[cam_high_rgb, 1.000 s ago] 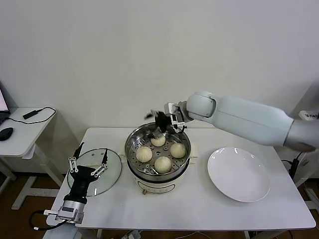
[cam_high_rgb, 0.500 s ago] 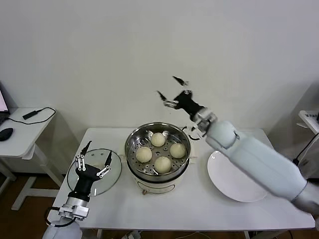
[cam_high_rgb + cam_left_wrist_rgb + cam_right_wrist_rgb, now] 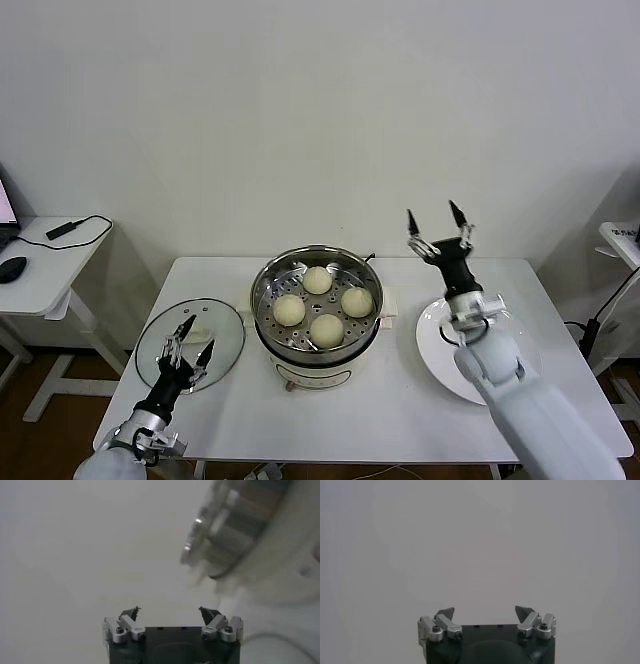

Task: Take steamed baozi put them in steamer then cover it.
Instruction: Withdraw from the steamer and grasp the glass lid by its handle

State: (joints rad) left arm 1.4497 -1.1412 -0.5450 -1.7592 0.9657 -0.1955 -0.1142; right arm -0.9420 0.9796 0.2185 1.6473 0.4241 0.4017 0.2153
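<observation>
Showing only blank wall, right gripper (image 3: 485, 611) spread empty; head view adds four baozi (image 3: 327, 329) in steamer (image 3: 316, 341)

The right end effector (image 3: 485, 612), fingers spread apart, faces a blank wall (image 3: 480, 540).

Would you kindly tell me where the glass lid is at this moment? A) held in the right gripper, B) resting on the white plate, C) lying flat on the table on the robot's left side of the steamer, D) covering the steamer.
C: the glass lid lies flat on the table to the left of the steamer, which stands uncovered with four baozi showing inside.
</observation>
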